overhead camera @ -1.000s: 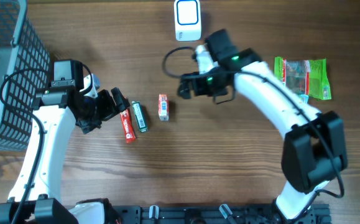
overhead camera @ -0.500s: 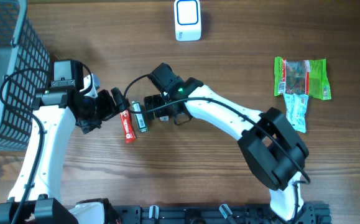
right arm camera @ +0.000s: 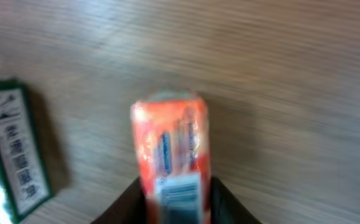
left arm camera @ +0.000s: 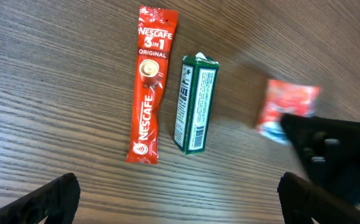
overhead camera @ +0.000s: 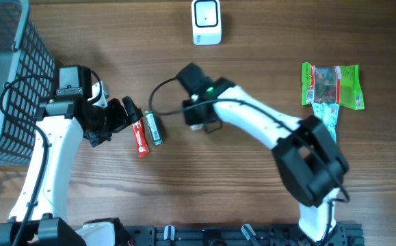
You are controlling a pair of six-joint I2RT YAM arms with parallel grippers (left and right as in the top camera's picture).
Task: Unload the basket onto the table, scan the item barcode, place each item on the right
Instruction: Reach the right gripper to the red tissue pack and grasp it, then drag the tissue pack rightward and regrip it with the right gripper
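Since a second ago the right arm has moved a little down and to the left, near the middle of the table. The small orange pack that lay there bare is now between its fingers.

At nine to ten o'clock stands a grey wire basket [overhead camera: 3,75]. Just inboard of it the left gripper [left arm camera: 178,190] hovers with jaws spread wide, holding nothing. Below it lie a red coffee sachet [left arm camera: 150,93] and a green pack [left arm camera: 194,102], side by side, both flat and untouched.

At the centre the right gripper [overhead camera: 196,119] has its jaws drawn narrow on the orange pack [right arm camera: 170,149]. The wrist view shows the pack standing between the two fingers, with what looks like a printed code panel on its near face. Whether it has left the wood I cannot tell.

The scanner [overhead camera: 206,22] sits at twelve o'clock, well apart from the pack. At two to three o'clock lie green snack packets [overhead camera: 331,83].

The step in hand is the pick-up. Next, I judge, the pack must be lifted, carried toward twelve o'clock and turned so that the code faces the scanner's window.

The table [overhead camera: 252,198] is brown wood grain, matt and bare elsewhere. Nothing of the room shows beyond it.
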